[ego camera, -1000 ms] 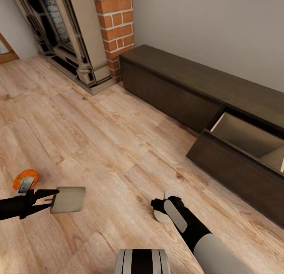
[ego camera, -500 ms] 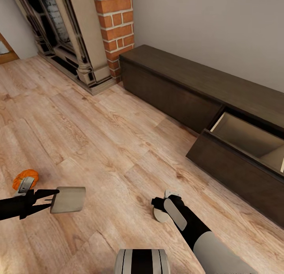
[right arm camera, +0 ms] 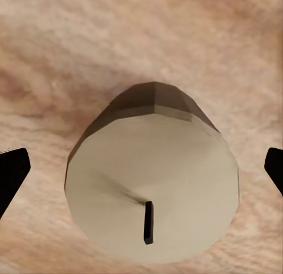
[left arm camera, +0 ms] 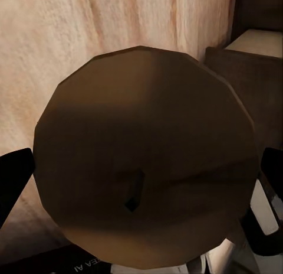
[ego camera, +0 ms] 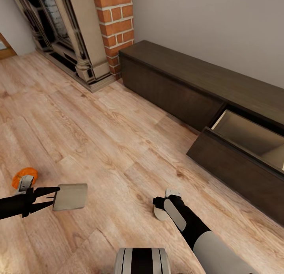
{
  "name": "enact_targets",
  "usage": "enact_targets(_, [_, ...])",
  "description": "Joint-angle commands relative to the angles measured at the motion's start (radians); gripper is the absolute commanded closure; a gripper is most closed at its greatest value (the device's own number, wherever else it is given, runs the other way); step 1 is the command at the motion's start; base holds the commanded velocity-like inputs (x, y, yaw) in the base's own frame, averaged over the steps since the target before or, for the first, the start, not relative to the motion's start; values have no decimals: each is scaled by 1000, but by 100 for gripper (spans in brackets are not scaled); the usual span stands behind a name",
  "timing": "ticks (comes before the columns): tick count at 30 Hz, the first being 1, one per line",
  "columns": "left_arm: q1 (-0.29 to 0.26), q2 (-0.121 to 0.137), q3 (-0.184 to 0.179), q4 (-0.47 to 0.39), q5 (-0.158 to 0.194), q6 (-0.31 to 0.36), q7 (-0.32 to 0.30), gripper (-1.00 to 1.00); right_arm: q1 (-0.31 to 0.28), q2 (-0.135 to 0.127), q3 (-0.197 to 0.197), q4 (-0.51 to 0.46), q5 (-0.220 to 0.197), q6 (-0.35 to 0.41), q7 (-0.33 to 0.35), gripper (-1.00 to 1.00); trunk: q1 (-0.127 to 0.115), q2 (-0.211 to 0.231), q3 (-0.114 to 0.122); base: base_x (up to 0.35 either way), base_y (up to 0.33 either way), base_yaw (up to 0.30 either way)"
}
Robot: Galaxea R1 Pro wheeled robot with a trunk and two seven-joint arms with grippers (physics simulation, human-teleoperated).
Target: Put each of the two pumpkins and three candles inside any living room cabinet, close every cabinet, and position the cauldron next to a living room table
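Grey-beige stubby candle [ego camera: 70,196] gripped in left hand [ego camera: 55,196]; right hand [ego camera: 161,208] open around second candle [right arm camera: 152,198]

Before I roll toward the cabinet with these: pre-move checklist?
1. Left gripper hold on left candle: ok, clamped between the fingers, off the floor.
2. Right gripper hold on right candle: not ok; in the right wrist view the fingertips look apart from it.
3. Cabinet has an open drawer: ok, pulled out, pale inside showing.
4. Pumpkin stowed: not ok, on the floor beside the left gripper.
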Motion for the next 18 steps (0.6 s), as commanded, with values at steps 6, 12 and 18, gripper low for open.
enact_targets(6, [-1,0,0,0,-4,4,-5,100,-1,-1,3,-1,-7,1,-9,-100,0,-1,-5,0,0,0])
enact_targets(12, [-1,0,0,0,-4,4,-5,100,-1,-1,3,-1,-8,1,5,-100,0,-1,-5,0,0,0])
enact_targets(18, [-1,0,0,0,-4,4,-5,100,0,-1,3,8,-9,-9,38,-100,1,-1,-12,0,0,0])
